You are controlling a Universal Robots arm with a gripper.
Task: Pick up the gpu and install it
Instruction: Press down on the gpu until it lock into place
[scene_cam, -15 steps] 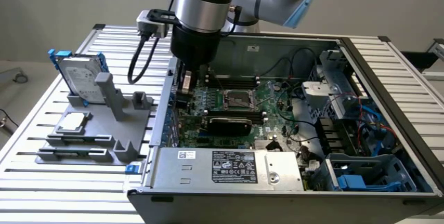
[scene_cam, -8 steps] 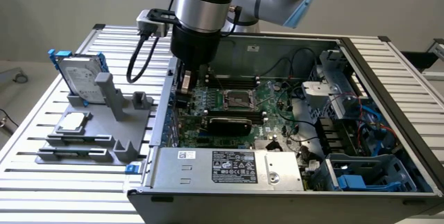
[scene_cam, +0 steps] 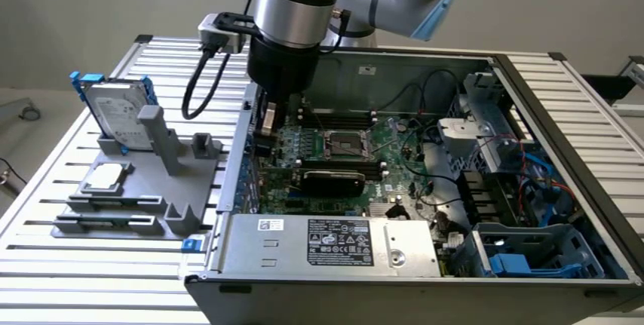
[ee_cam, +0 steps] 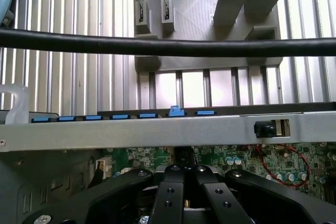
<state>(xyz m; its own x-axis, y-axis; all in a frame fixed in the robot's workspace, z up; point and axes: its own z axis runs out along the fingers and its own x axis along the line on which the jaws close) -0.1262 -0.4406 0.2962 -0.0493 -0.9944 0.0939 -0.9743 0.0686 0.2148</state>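
- Your hand, upper centre of the exterior frame, is closed inside the computer case.
- Whether it grips the gpu: cannot tell.

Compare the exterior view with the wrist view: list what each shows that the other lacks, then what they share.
Exterior view alone: the hard drive upright on the grey holder, a small square chip lying on that holder, and the power supply.

Wrist view alone: the shut end effector seen close, a black cable across the picture, and blue slot clips along the case rim.

Both: the open computer case, its green motherboard and the slatted table.
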